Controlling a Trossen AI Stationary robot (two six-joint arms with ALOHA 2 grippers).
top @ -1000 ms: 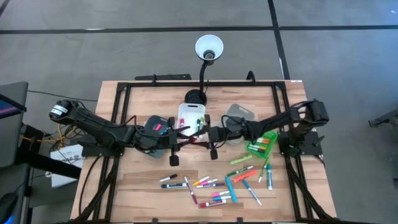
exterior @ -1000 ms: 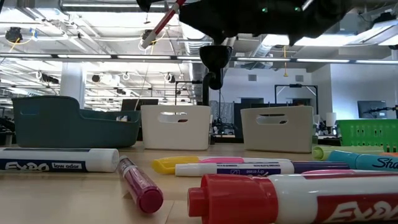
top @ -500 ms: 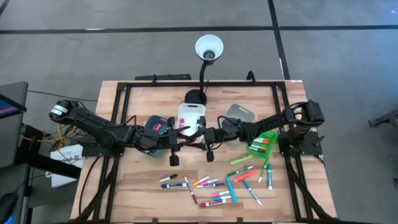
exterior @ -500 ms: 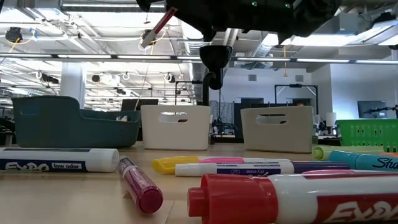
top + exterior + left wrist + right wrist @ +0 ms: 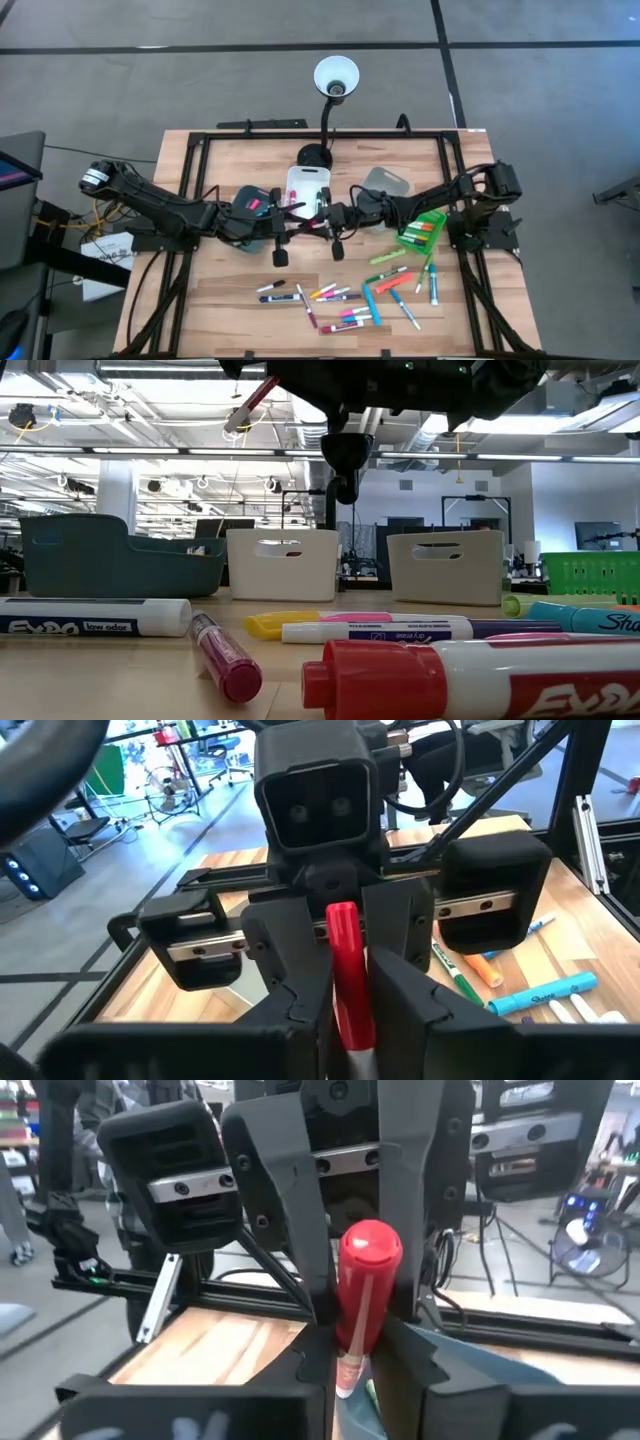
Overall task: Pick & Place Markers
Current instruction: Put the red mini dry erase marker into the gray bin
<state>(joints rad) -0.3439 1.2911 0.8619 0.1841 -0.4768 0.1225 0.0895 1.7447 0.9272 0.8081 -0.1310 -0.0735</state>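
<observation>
Wooden table [image 5: 220, 300] slats carry the work area, with the loose markers [image 5: 345, 295] scattered toward 5 o'clock and a green bin [image 5: 425, 228] at 3 o'clock. Note that both hands meet in the air near the table centre, just on the 6 o'clock side of the white bin [image 5: 305, 182]. The left hand [image 5: 296, 222] and the right hand [image 5: 318, 221] face each other, each clamped on one end of the red marker [image 5: 345, 970], which is raised well clear of the table. Treat this as a hand-to-hand transfer, judged to bring the marker within reach of the 3 o'clock bins. Compared with one second earlier, the right hand has advanced toward 9 o'clock and closed onto the marker.
</observation>
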